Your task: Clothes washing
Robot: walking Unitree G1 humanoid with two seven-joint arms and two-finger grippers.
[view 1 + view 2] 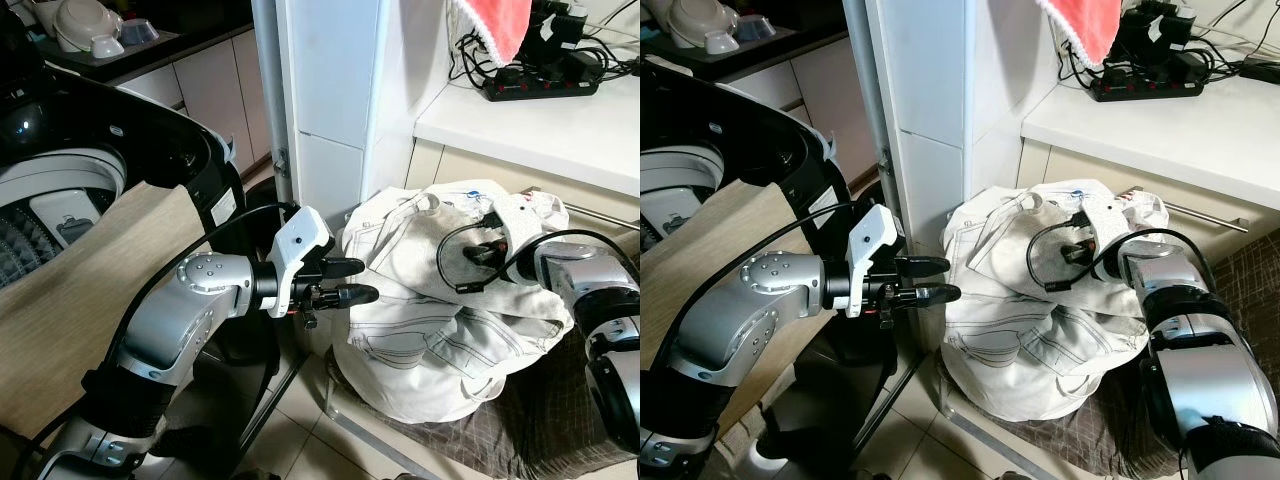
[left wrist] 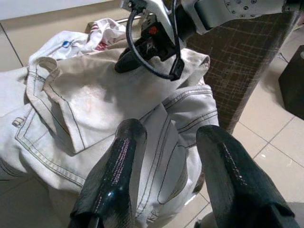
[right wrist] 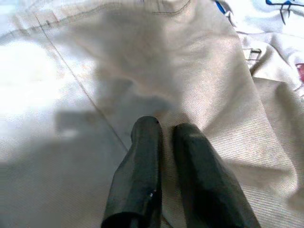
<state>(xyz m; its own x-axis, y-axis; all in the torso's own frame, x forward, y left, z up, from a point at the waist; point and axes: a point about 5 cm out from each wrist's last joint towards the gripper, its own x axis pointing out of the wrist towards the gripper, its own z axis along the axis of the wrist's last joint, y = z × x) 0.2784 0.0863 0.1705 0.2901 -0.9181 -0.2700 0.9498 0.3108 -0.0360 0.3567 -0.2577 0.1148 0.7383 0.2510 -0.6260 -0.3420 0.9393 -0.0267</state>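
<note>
Snagging is the risk: the right tool [image 1: 487, 250], fingers together apparently on the white jeans [image 1: 440, 330], may drag the pile; the left tool [image 1: 355, 281] is held apart beside it.

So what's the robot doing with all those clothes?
It is doing laundry. A heap of white clothes sits on a brown checked cloth, beside the open washing machine. The right gripper has its fingers nearly together, pressed into the top of the heap. The left gripper is beside the heap with its fingers apart, not touching the fabric yet. A wood-grain board lies at the washer's edge.
</note>
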